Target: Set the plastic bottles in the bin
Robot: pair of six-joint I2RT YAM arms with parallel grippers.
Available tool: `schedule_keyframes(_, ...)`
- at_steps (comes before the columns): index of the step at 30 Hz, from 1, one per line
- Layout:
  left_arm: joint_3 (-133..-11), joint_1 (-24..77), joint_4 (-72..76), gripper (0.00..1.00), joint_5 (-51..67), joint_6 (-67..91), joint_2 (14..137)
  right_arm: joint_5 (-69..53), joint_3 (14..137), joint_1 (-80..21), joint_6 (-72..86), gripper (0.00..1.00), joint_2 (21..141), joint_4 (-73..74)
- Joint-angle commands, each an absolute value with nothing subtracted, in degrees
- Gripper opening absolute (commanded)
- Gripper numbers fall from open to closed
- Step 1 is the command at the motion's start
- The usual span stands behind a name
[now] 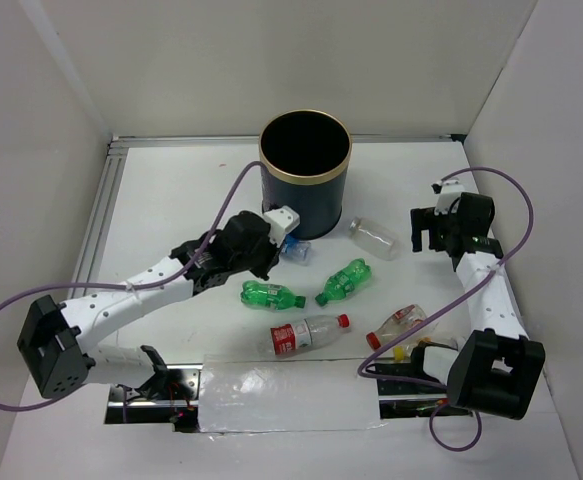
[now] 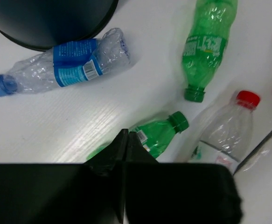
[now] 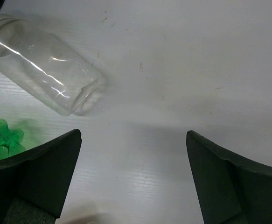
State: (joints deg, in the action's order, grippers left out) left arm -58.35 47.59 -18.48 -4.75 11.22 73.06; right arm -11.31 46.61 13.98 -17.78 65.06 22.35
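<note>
The dark bin (image 1: 304, 190) with a gold rim stands at the back centre. All the bottles lie on the table. A crushed clear bottle with a blue label (image 1: 296, 250) (image 2: 73, 63) lies at the bin's foot. Two green bottles (image 1: 271, 295) (image 1: 343, 281) lie in the middle. A plain clear bottle (image 1: 374, 238) (image 3: 42, 72) lies to the right of the bin. Two red-capped clear bottles (image 1: 309, 334) (image 1: 399, 325) lie nearer. My left gripper (image 1: 269, 262) (image 2: 127, 135) is shut and empty, well above the table near one green bottle (image 2: 156, 137). My right gripper (image 1: 419, 230) (image 3: 133, 140) is open and empty, to the right of the plain bottle.
White walls enclose the table on the left, back and right. A metal rail (image 1: 101, 215) runs along the left edge. The base of the bin (image 2: 52, 18) fills the top left of the left wrist view. The other green bottle (image 2: 208, 42) and a red-capped bottle (image 2: 226, 133) lie to the right there.
</note>
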Motion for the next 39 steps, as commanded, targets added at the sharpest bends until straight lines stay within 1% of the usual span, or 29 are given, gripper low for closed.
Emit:
schedule_keyframes(1,-61.1,49.9,-20.6,0.04,-5.5,8.1,75.4,-12.9,47.7,14.8,-20.6,1.0,64.1,24.3)
schedule_keyframes(2,-61.1,50.6,-21.7,0.0,-5.5,7.5,75.4,-12.0,47.7,14.8,-20.6,1.0,64.1,24.3)
schedule_keyframes(3,-61.1,52.0,-21.7,0.02,-6.1,7.5,76.1,-11.5,47.2,14.8,-20.6,1.0,64.1,24.3)
schedule_keyframes(4,-60.5,52.8,-22.4,0.09,-6.2,6.9,76.1,-11.5,47.2,14.8,-21.1,1.0,65.0,25.0)
schedule_keyframes(5,-60.5,53.5,-22.4,0.2,-6.2,6.9,76.8,-11.5,47.7,14.8,-21.8,1.0,65.7,25.8)
schedule_keyframes(6,-59.6,54.2,-22.4,0.34,-6.2,6.2,77.6,-12.6,47.7,14.8,-21.8,1.0,66.4,26.4)
schedule_keyframes(7,-58.9,55.4,-22.4,0.4,-5.2,6.2,78.1,-14.1,47.7,14.8,-23.4,1.0,66.4,27.6)
schedule_keyframes(8,-58.9,56.0,-23.0,0.49,-3.5,5.4,78.7,-15.8,47.7,14.8,-24.4,0.9,67.0,28.2)
schedule_keyframes(9,-58.9,56.0,-23.0,0.55,-2.3,4.6,79.8,-18.3,47.7,14.8,-25.2,0.64,67.0,28.7)
schedule_keyframes(10,-58.9,56.8,-23.0,0.64,-0.9,4.6,80.3,-19.2,47.7,14.8,-25.2,0.25,67.0,28.7)
schedule_keyframes(11,-58.9,57.6,-23.0,0.66,1.6,4.0,80.3,-20.0,47.7,14.8,-25.2,0.24,67.0,29.3)
schedule_keyframes(12,-59.5,57.7,-23.0,0.66,3.1,4.0,81.1,-21.3,47.7,14.8,-25.2,0.29,67.5,29.3)
schedule_keyframes(13,-59.5,58.5,-23.0,0.66,4.6,4.0,82.0,-21.4,47.7,14.8,-25.2,0.39,67.5,29.3)
schedule_keyframes(14,-60.3,59.8,-23.0,0.69,5.9,4.0,82.6,-22.0,47.7,14.8,-25.2,0.53,68.3,29.3)
schedule_keyframes(15,-60.9,60.5,-23.0,0.74,7.4,4.0,83.3,-22.0,47.7,14.8,-25.2,0.79,68.3,30.0)
schedule_keyframes(16,-60.9,62.1,-23.0,0.76,7.9,4.0,85.1,-22.5,47.7,14.8,-25.2,0.9,68.9,30.0)
schedule_keyframes(17,-60.9,62.9,-23.0,0.76,7.9,4.0,86.0,-22.5,47.7,14.8,-25.2,0.98,69.4,30.6)
schedule_keyframes(18,-60.9,64.2,-23.0,0.76,7.9,4.7,88.0,-23.0,47.7,14.8,-25.8,1.0,69.4,30.6)
schedule_keyframes(25,-59.1,66.1,-19.3,0.77,9.7,7.2,92.4,-24.3,47.7,14.8,-25.8,1.0,70.0,31.1)
schedule_keyframes(27,-58.5,66.6,-18.7,0.72,7.8,7.8,94.5,-25.0,47.7,14.8,-25.8,1.0,70.5,30.6)
schedule_keyframes(29,-58.0,67.1,-18.2,0.63,4.6,8.7,96.8,-26.0,47.7,14.8,-26.6,1.0,70.5,29.9)
schedule_keyframes(30,-57.5,67.1,-17.7,0.55,3.9,8.7,96.8,-27.1,48.3,14.8,-27.5,1.0,70.5,28.8)
schedule_keyframes(31,-57.5,67.1,-17.7,0.38,3.3,8.7,96.8,-27.7,48.3,14.8,-28.3,1.0,70.5,27.4)
schedule_keyframes(33,-57.5,67.1,-17.7,0.26,1.9,9.2,94.4,-32.2,48.9,14.8,-33.6,1.0,69.8,26.9)
schedule_keyframes(34,-57.5,67.1,-17.7,0.14,1.8,9.2,93.7,-34.0,49.0,14.8,-35.9,1.0,69.3,26.3)
schedule_keyframes(36,-58.7,67.1,-19.3,0.0,1.2,9.2,92.6,-39.8,49.0,14.8,-43.6,1.0,69.3,25.8)
schedule_keyframes(39,-62.7,67.1,-23.5,0.0,1.2,8.7,89.3,-45.1,50.6,14.8,-50.8,1.0,70.3,26.6)
